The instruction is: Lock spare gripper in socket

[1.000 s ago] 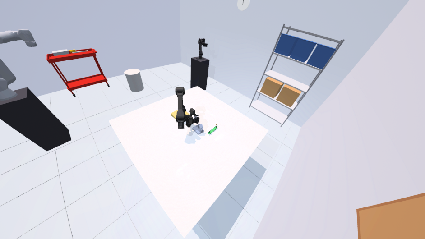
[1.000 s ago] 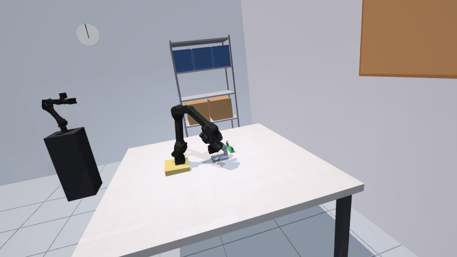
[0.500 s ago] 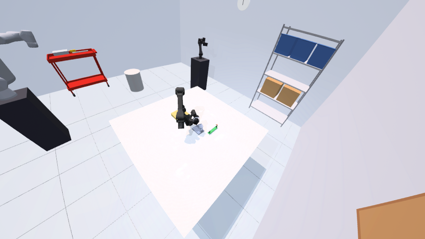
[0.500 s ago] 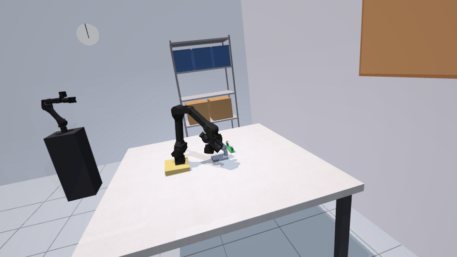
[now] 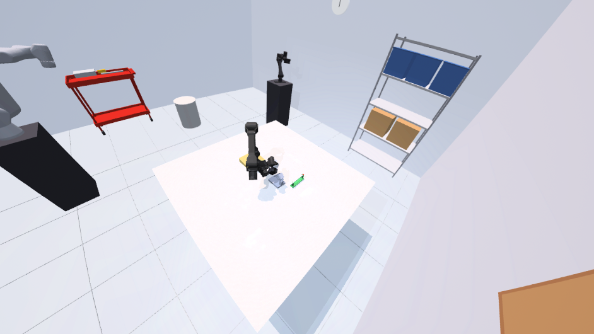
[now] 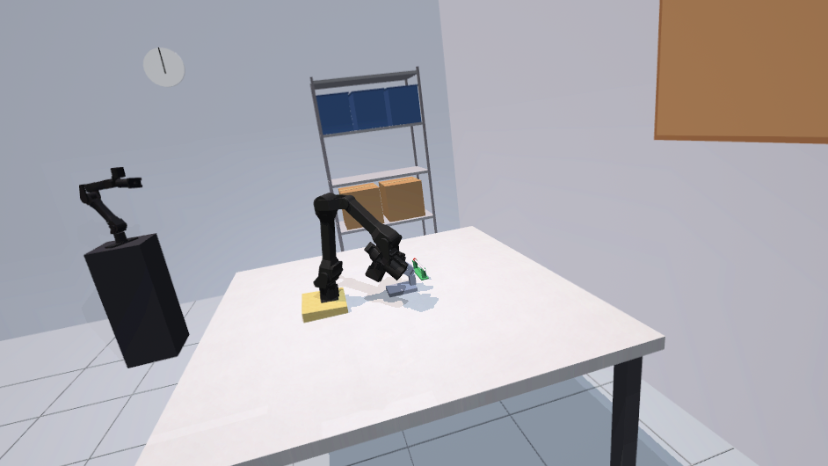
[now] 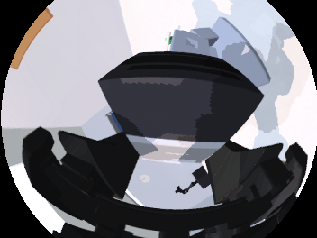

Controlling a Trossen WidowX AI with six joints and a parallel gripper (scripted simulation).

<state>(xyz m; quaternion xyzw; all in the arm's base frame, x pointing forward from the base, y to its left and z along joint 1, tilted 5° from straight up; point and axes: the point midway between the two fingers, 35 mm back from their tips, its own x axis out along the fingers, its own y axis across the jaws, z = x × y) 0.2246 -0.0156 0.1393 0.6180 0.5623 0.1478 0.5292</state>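
Note:
My gripper (image 7: 173,128) (image 6: 387,266) is shut on the spare gripper, a wide dark block (image 7: 167,105) that fills the middle of the wrist view. The blue-grey mount (image 5: 275,181) (image 6: 400,289) (image 7: 240,50) stands on the table, with its angled socket (image 7: 191,41) just beyond the block in the wrist view. The held block is close to the socket; whether they touch cannot be told. A green holder (image 5: 297,181) (image 6: 421,273) lies beyond the mount. A small red piece (image 5: 302,174) (image 6: 414,259) shows at its end, possibly the lock pin's handle. The spigot is hidden.
The arm stands on a yellow base block (image 5: 244,159) (image 6: 324,312) on the white table (image 5: 244,265) (image 6: 405,376). A shelf rack with blue bins, a black pedestal (image 5: 278,101) (image 6: 135,307) with another arm, a bin and a red cart stand off the table.

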